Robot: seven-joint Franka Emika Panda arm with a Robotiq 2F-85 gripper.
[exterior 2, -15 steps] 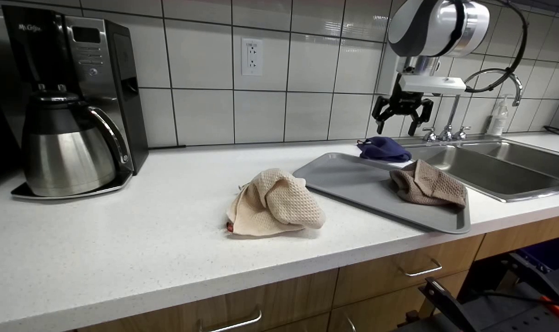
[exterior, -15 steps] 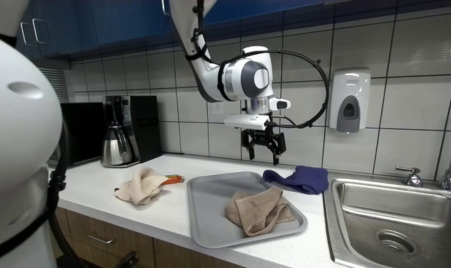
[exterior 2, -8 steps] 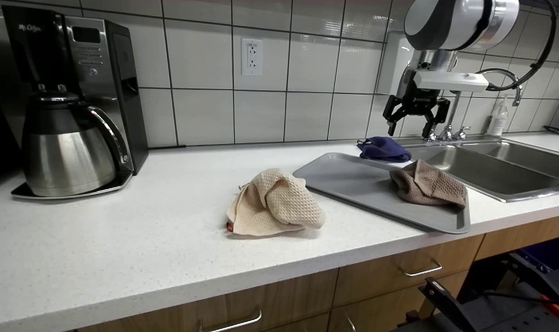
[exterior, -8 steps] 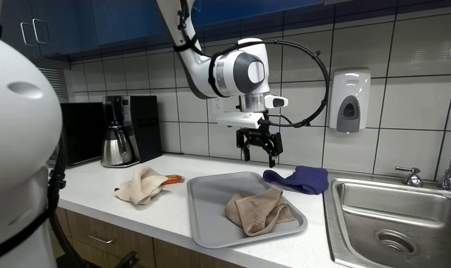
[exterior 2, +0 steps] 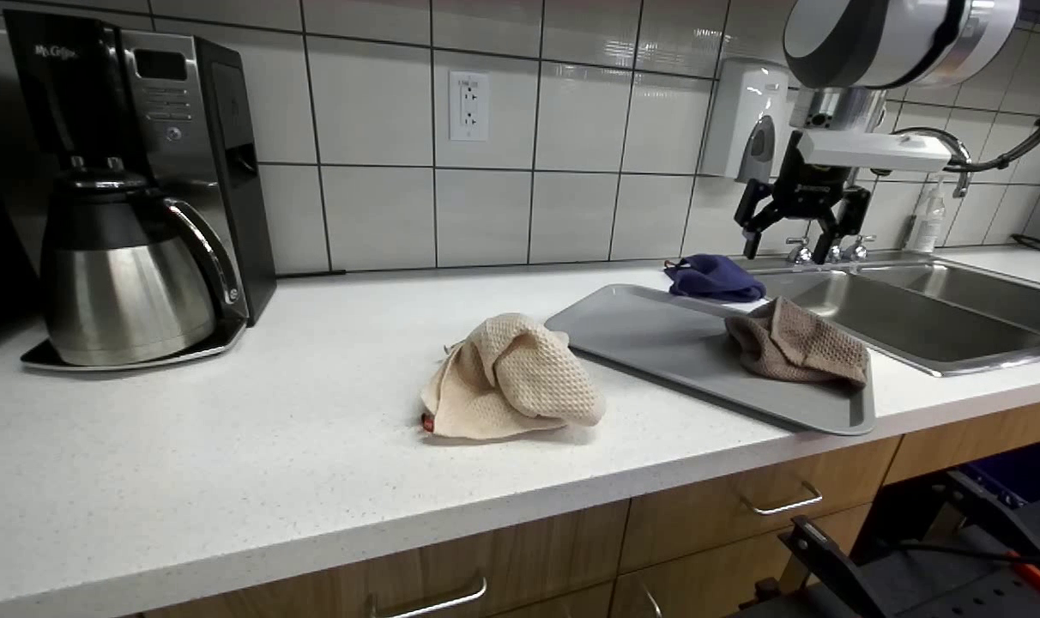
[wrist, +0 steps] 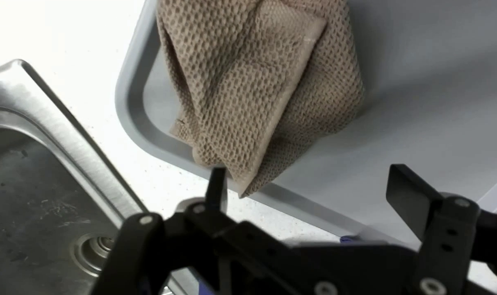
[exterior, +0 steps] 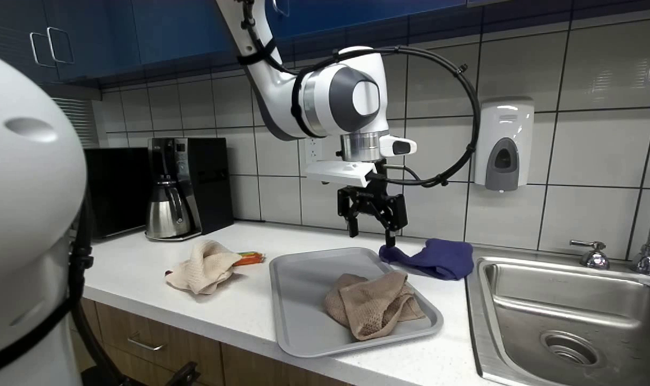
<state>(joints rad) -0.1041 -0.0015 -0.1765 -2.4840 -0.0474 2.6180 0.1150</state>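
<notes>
The biggest thing I can see from here is the white worktop (exterior 2: 271, 489). The steel sink (exterior: 566, 316) is set in it, at 3 o'clock from the gray tray (exterior: 303, 300) in an exterior view. The tray lies flat, and I think its raised rim helps keep things from sliding off. The black coffee maker (exterior: 212, 182) stands back at 10 o'clock.

The brown cloth (wrist: 256, 90) rests on the tray in a soft heap; in my wrist view it is at 11 o'clock from the gap between my fingers (wrist: 412, 196). Its folds seem to prop each other up. The cream cloth (exterior: 204, 271), in an exterior view between 9 and 10 o'clock from the tray, has a hump. The blue cloth (exterior: 440, 258) is bunched just beside the tray, at 2 o'clock.

My tool (exterior: 371, 238) hangs near the tray's far end, pointing down and touching nothing I can see. Its fingers are spread wide with nothing between them — I think it is up there to stay off the cloths. Smallest are the orange sticks (exterior: 250, 259) poking out from under the cream cloth, which may be why it is humped.

The tool sits about as high as a second ago, but nearer the brown cloth — the cloths and tray have not moved.
</notes>
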